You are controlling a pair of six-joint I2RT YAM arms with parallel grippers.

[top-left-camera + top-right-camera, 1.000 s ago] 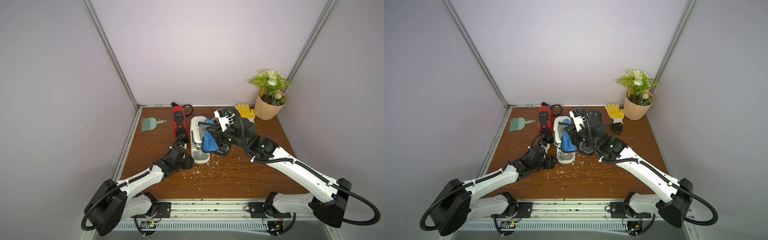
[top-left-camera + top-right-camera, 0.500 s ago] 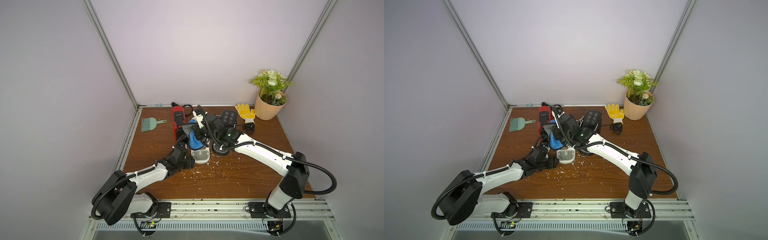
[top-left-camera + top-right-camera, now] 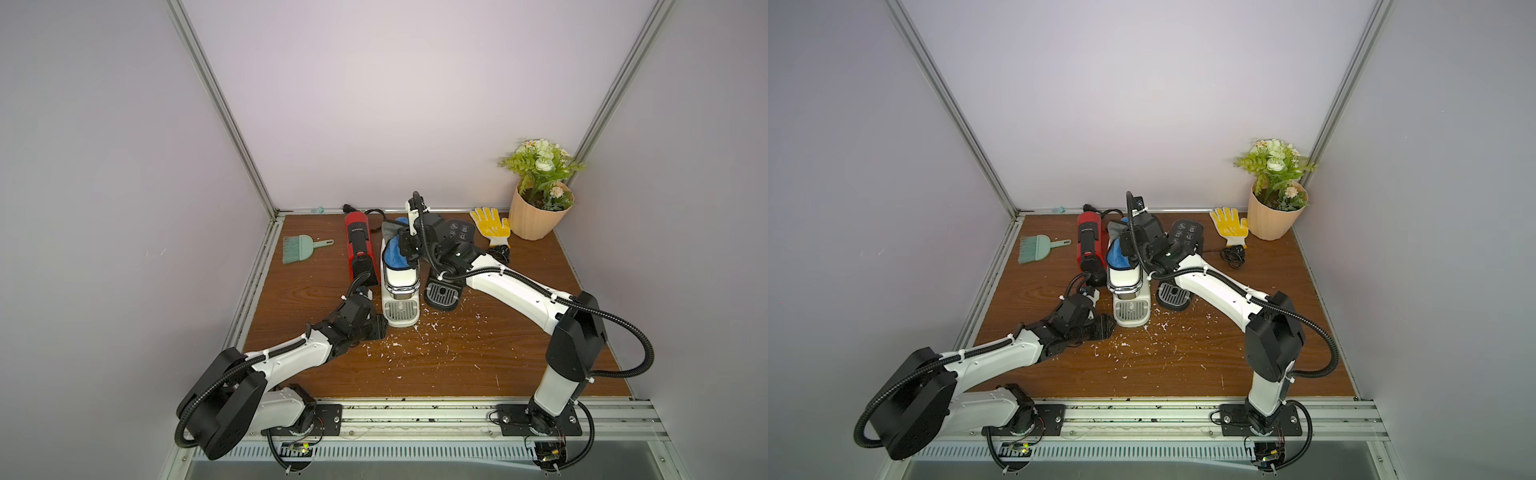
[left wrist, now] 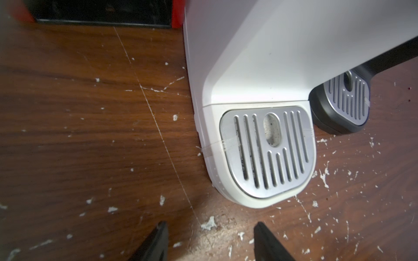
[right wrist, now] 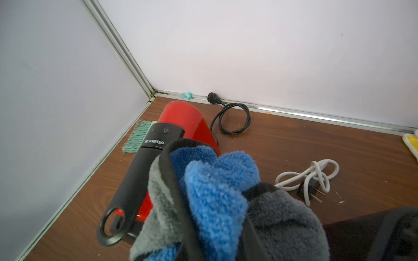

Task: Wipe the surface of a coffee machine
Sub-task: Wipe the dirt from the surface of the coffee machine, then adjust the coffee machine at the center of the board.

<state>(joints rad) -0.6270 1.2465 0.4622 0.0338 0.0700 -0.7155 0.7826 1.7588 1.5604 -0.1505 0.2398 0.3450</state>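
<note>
In both top views the white machine (image 3: 400, 291) (image 3: 1131, 299) stands on the tabletop (image 3: 457, 361), near the middle and closer to the back edge; a red machine (image 3: 359, 245) is just beside it on the left and a black machine (image 3: 444, 291) on the right. The right gripper (image 3: 409, 245) (image 3: 1129, 245) is up on top of the white machine, toward its back; it is pinching a blue cloth (image 3: 394, 257) (image 3: 1118, 257), and the cloth lies on the machine's top. The left gripper (image 3: 376, 326) (image 3: 1102, 326) is low down, just beside the front left corner of the white machine's base. A brush (image 3: 297, 249) lies near the left edge; a glove (image 3: 490, 222) and a plant pot (image 3: 534, 216) are by the back right corner; white crumbs (image 3: 415, 345) dot the wood in front.

In the left wrist view the left gripper (image 4: 210, 244) has its two tips spread apart with only wood between them; the white machine (image 4: 260, 79) and its grill (image 4: 269, 151) are close ahead but not touching.

In the right wrist view the cloth (image 5: 214, 192), blue and grey, is bunched right in front and hides the tips; behind it are the red machine (image 5: 181, 122), a black cord (image 5: 230, 119) and a white cord (image 5: 309, 178).
</note>
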